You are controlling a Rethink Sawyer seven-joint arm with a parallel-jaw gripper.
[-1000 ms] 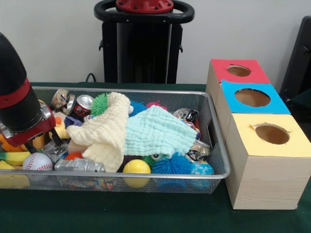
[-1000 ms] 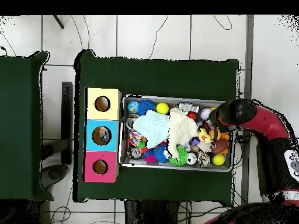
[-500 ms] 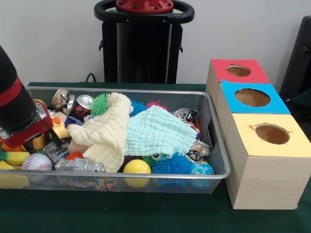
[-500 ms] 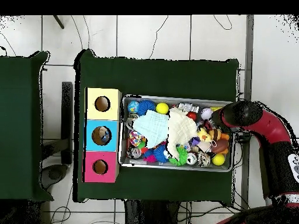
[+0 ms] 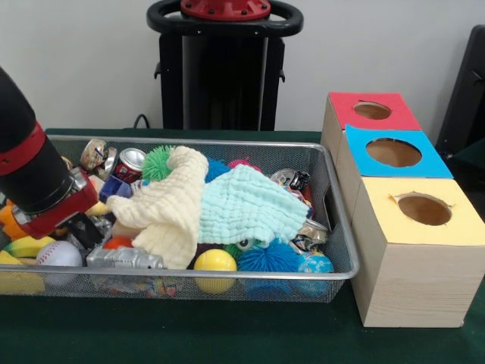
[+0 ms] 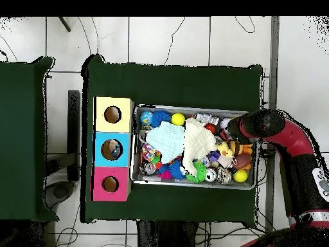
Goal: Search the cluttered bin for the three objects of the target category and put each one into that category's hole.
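Gripper [image 5: 79,227] low among bin [image 5: 333,227] clutter, cloths [image 5: 220,205] alongside, jaws' state unclear.

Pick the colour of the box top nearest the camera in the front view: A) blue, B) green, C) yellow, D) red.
C: the yellow-topped wooden box stands nearest, with the blue-topped box behind it and the red-topped box farthest back.

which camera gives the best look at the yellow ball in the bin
The front view: the yellow ball sits right behind the bin's near wall, beside a blue spiky ball. The overhead view shows the same ball only as a small yellow dot by one rim.
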